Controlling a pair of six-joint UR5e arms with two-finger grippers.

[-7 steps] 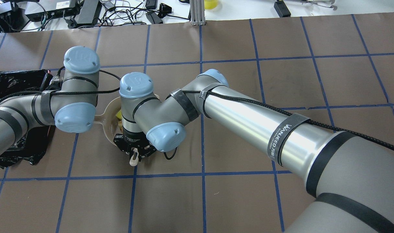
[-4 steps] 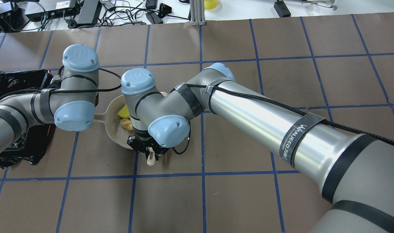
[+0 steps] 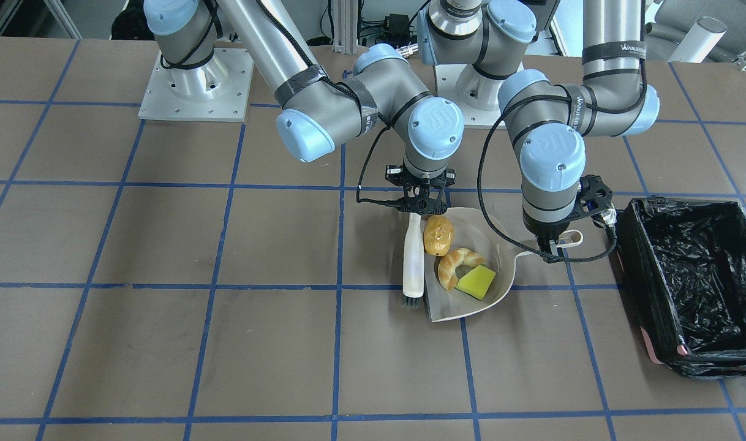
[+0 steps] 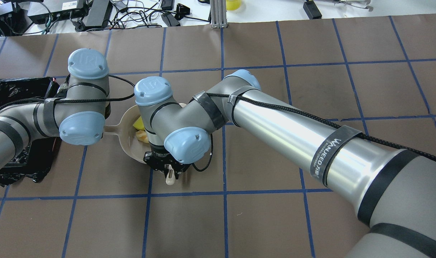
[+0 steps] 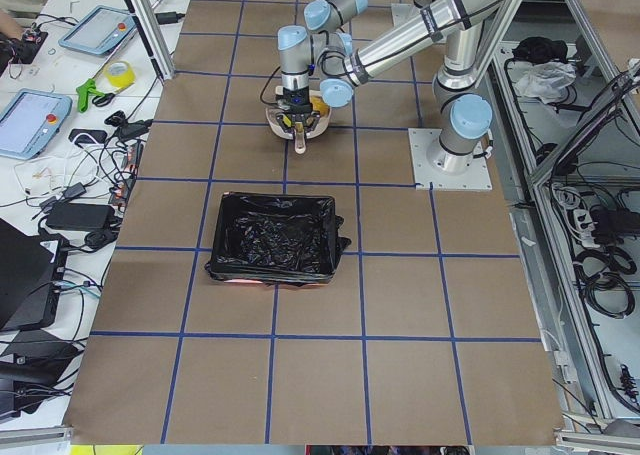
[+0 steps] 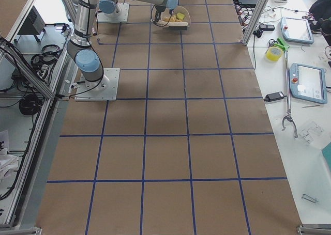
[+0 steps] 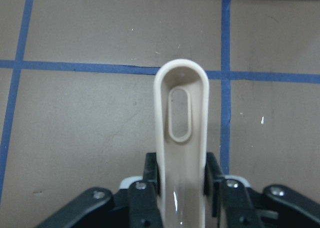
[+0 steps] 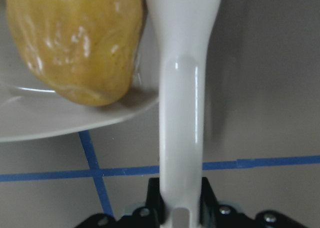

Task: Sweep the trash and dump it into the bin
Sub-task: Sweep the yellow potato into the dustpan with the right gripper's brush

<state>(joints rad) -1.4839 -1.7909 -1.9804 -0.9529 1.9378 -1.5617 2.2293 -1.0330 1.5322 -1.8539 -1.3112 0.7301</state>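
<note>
The trash lies in the beige dustpan (image 3: 501,269): a golden-brown lump (image 3: 438,234), a tan croissant piece (image 3: 454,264) and a yellow-green sponge wedge (image 3: 476,282). My right gripper (image 3: 419,207) is shut on the handle of the white hand brush (image 3: 413,257), which runs along the pan's outer edge with its bristles on the table. The right wrist view shows that handle (image 8: 182,87) beside the lump (image 8: 75,42). My left gripper (image 7: 181,183) is shut on the dustpan's handle (image 7: 181,133). The bin (image 3: 685,275), lined with a black bag, stands just beyond that handle.
The brown table carries blue tape grid lines (image 3: 339,343). Both arm bases (image 3: 195,86) are bolted on at the robot's side. From overhead, my arms cover most of the dustpan (image 4: 126,138) and part of the bin (image 4: 14,91). Cables and electronics (image 4: 60,14) line the far edge.
My right gripper has drawn the brush slightly to the right. The left arm and dustpan have barely moved.
</note>
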